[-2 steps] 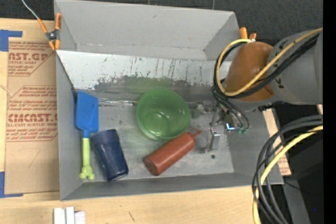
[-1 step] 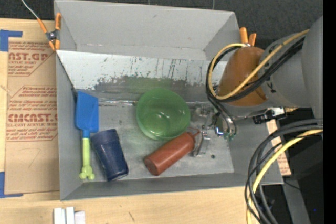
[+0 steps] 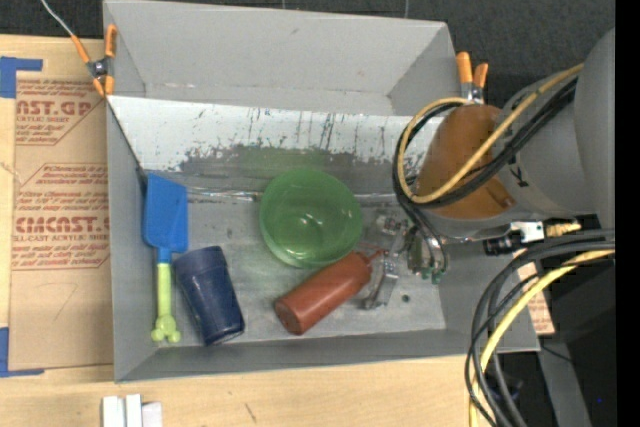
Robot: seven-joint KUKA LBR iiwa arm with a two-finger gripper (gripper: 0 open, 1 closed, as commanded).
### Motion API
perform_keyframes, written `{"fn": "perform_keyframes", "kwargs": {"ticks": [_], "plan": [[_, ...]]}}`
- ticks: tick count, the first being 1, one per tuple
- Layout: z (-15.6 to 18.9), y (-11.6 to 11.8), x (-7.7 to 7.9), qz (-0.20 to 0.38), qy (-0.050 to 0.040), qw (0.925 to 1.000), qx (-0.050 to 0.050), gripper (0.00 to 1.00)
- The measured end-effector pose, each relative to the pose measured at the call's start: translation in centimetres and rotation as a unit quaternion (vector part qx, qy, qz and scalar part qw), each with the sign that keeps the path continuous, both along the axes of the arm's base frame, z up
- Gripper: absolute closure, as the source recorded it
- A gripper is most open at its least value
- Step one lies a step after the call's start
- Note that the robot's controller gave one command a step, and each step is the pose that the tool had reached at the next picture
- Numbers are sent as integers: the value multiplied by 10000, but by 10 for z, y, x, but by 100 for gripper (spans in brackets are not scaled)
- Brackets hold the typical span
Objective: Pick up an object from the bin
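- Pincer (image 3: 385,269) hangs low over the floor of the grey bin (image 3: 270,55), under the arm's orange cover (image 3: 462,165) and looped cables; whether it is parted or clenched I cannot tell, since its metal parts blur together.
- Just beside it, toward the view's left, lies a red-brown cylinder (image 3: 320,295) on its side, tilted, its upper end seemingly touching the pincer.
- Up and left of the pincer, a little further off, a green bowl (image 3: 310,215) sits open side up, its rim just beside the cylinder.
- Further left, well apart from the pincer, a dark blue cup (image 3: 210,295) lies on its side.
- Farthest left, a blue toy shovel (image 3: 165,215) with a yellow-green handle lies along the bin's left wall, just beside the cup.
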State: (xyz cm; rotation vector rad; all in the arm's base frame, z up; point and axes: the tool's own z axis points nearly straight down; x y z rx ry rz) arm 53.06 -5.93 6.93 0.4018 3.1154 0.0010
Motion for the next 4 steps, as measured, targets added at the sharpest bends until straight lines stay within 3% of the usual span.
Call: {"fn": "perform_keyframes", "kwargs": {"ticks": [1,2,3,4], "plan": [[0,53,4,42,25,10000,28,0],[0,60,-5,-188,2,9998,7,0],[0,57,0,209,39,9998,24,100],[0,57,0,211,40,9998,24,100]]}}
